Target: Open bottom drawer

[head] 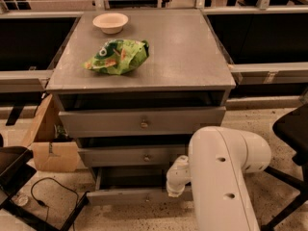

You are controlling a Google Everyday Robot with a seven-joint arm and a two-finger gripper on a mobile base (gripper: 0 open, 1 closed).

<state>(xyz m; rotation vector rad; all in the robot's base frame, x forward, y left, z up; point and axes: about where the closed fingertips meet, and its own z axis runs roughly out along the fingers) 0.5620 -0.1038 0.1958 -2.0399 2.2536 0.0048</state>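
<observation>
The grey cabinet [144, 71] has three drawers. The bottom drawer [125, 196] has the shortest front and stands pulled out toward me, so its shallow tray [130, 177] shows behind the front. My gripper [176, 181] is at the white end of my arm, at the right part of this drawer's front, and is visible just left of the arm's big white link [221, 177]. The bottom drawer's knob is visible. The middle drawer [134, 155] and the top drawer [142, 121] each show a small round knob.
A green chip bag [118, 57] and a white bowl [110, 22] lie on the cabinet top. A cardboard box [48, 143] stands left of the cabinet. A black cable [53, 191] lies on the floor at the left. A black chair [291, 129] is at the right.
</observation>
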